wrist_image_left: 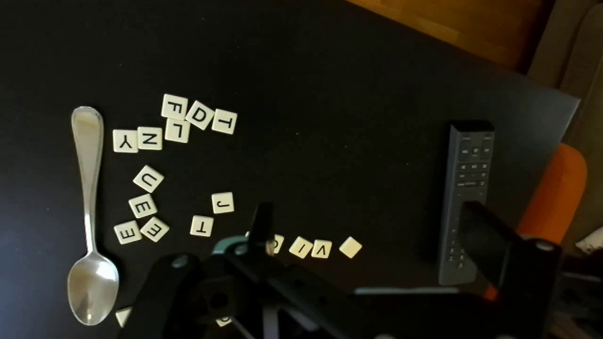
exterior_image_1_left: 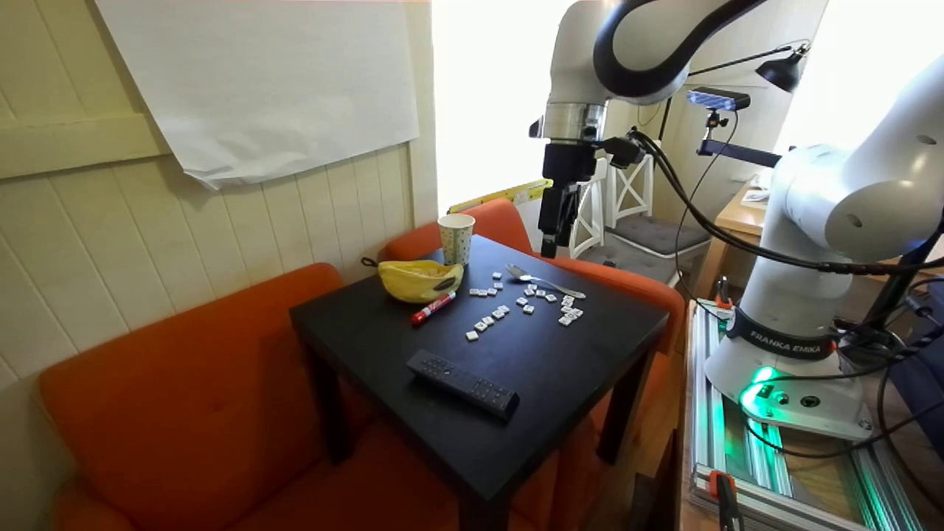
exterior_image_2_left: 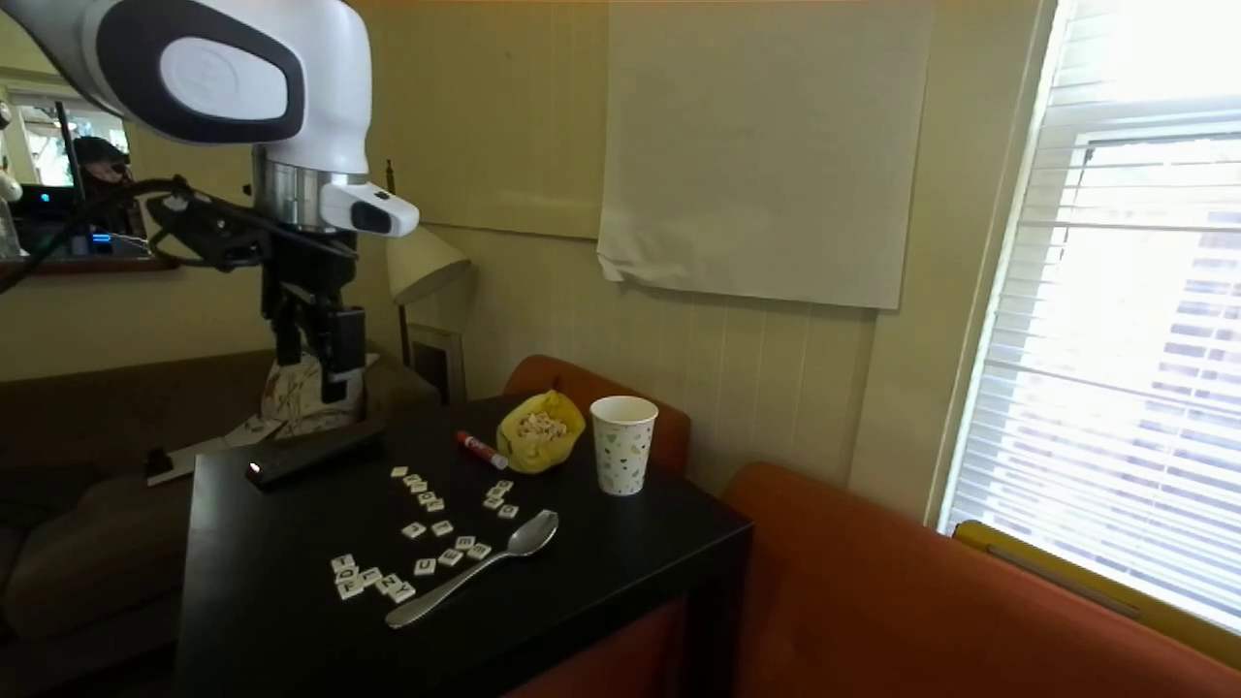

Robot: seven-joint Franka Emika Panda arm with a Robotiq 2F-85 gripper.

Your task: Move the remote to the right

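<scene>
The remote point(exterior_image_1_left: 461, 383) is a slim black bar lying flat near one edge of the dark table point(exterior_image_1_left: 560, 369). It also lies at the table's edge in an exterior view point(exterior_image_2_left: 312, 456). In the wrist view the remote point(wrist_image_left: 468, 174) is on the right, its buttons facing up, partly hidden behind one finger. My gripper point(wrist_image_left: 370, 207) is open and empty, its fingers wide apart. In both exterior views the gripper point(exterior_image_1_left: 557, 240) point(exterior_image_2_left: 312, 373) hangs pointing down above table height, apart from the remote.
Several letter tiles point(wrist_image_left: 177, 130) and a spoon point(wrist_image_left: 89, 212) lie on the table. A yellow banana-shaped pouch point(exterior_image_1_left: 420, 282), a red marker point(exterior_image_1_left: 434, 308) and a paper cup point(exterior_image_2_left: 622, 446) are at the far side. Orange seats point(exterior_image_1_left: 199, 398) border the table.
</scene>
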